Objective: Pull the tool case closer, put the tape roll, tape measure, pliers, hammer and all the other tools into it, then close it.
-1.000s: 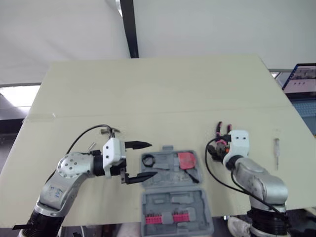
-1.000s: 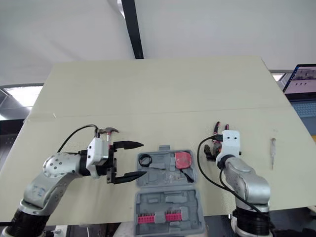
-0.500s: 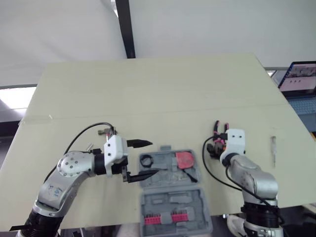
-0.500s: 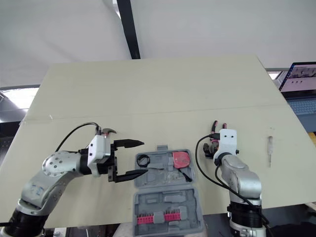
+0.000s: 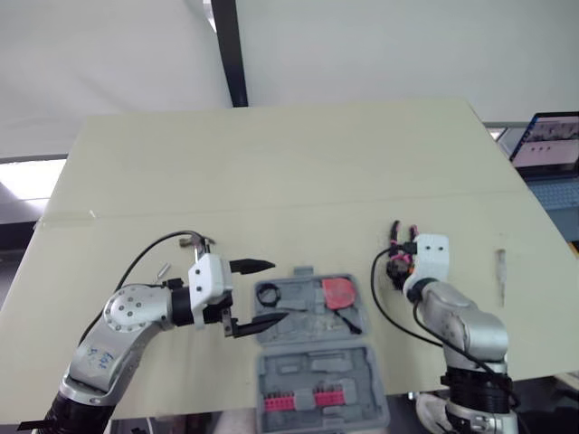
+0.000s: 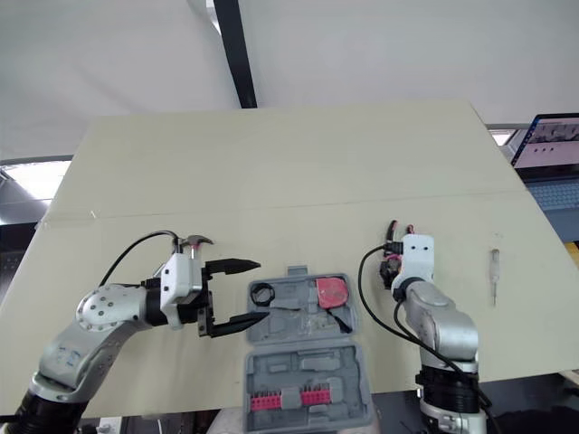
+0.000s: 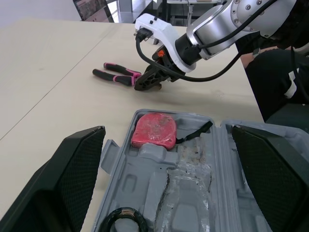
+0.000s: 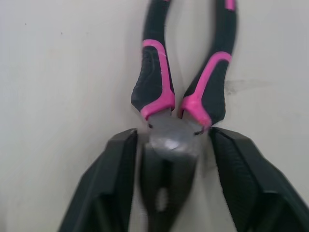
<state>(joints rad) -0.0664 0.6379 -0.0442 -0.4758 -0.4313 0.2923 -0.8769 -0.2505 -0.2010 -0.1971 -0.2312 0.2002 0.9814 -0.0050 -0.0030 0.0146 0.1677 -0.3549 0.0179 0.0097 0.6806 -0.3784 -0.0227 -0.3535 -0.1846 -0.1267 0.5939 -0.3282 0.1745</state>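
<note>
The case (image 5: 318,369) lies open at the table's near edge. The tape roll (image 5: 270,294) and tape measure (image 5: 340,292) already sit in its far half. The pliers (image 7: 118,76) lie flat on the table just right of the case, handles pointing away from the robot. The right gripper (image 8: 172,134) straddles their metal head with fingers apart, one on each side. It is not yet closed, probably lined up to pinch at the pivot so the handles don't swing. The left gripper (image 6: 256,291) hangs wide open at the case's left edge, perhaps ready to steady it. The hammer (image 6: 194,241) lies left of the case beyond that arm, and a screwdriver (image 5: 500,269) lies well apart to the case's right.
</note>
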